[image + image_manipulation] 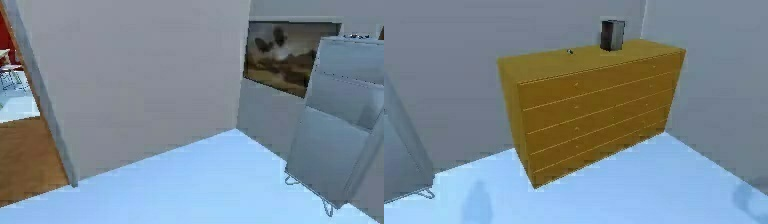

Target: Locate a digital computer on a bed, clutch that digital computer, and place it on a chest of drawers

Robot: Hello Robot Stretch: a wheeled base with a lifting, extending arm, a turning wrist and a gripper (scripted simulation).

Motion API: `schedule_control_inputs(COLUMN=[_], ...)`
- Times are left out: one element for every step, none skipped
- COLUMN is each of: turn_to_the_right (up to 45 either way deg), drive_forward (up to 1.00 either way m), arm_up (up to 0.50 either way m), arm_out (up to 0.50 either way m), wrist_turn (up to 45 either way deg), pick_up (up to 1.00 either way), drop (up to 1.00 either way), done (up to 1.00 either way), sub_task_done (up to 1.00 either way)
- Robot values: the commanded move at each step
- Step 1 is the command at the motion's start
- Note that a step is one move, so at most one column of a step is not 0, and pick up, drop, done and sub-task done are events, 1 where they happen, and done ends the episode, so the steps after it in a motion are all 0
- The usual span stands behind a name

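A yellow-brown chest of drawers with several wide drawers stands against the grey wall in the arm side view. On its top, near the back, stands a small dark boxy object, and a tiny dark item lies left of it.
A grey wall rises close ahead in the forward view, with a doorway onto brown wood floor at the left. A landscape picture hangs on the far wall. A tall grey unit on wire feet stands at the right. Pale blue floor lies before the chest.
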Motion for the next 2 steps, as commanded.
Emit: schedule_control_inputs(turn_to_the_right=[-45.0, -45.0], drive_forward=[0.0, 0.0], arm_up=[0.0, 0.0], arm_out=[0.0, 0.0], wrist_turn=[0.0, 0.0], pick_up=[0.0, 0.0], drop=[0.0, 0.0], done=[0.0, 0.0], sub_task_done=[0.0, 0.0])
